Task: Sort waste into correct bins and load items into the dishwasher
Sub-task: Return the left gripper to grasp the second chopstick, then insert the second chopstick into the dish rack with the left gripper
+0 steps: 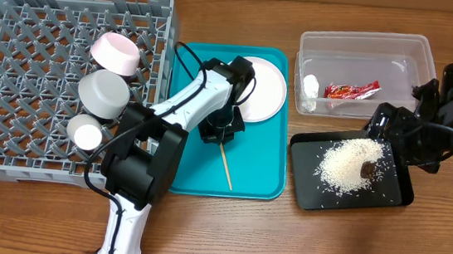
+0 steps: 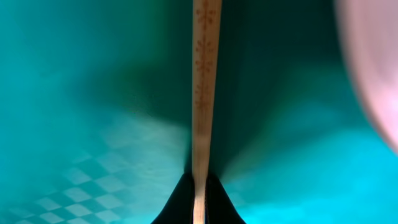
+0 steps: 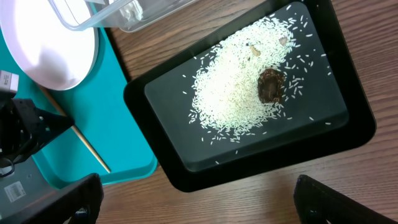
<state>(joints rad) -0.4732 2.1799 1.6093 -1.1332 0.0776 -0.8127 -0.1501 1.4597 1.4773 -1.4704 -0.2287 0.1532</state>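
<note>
1. The left end effector (image 1: 222,133) is down on the flat teal tray (image 1: 197,174), pressed together on a thin wooden chopstick (image 1: 226,167). In the left wrist view the stick (image 2: 205,93) runs straight up from between the two dark fingertips (image 2: 180,208), lying along the teal surface.
2. A large white round plate (image 1: 262,89) sits in the far right corner of that same teal tray, just beside the left end effector.
3. The right end effector (image 3: 205,200) is spread wide, with one finger (image 3: 68,199) at each bottom corner of its own view. It hangs over the shallow glossy black tray (image 3: 348,124).
4. The black tray holds a pile of loose white rice grains (image 3: 230,93). A small brown food lump (image 3: 272,85) sits on the pile.
5. The deep clear plastic tub (image 1: 401,48) stands on the wooden counter (image 1: 323,245) just behind the black tray. Inside it are a crinkled red snack wrapper (image 1: 351,91) and a small white crumpled scrap (image 1: 309,87).
6. The square grey plastic dish rack (image 1: 25,57) is on the left. A small pink dish (image 1: 115,52), a grey-white bowl (image 1: 103,94) and a small white cup (image 1: 86,134) are lined up along its right side.
</note>
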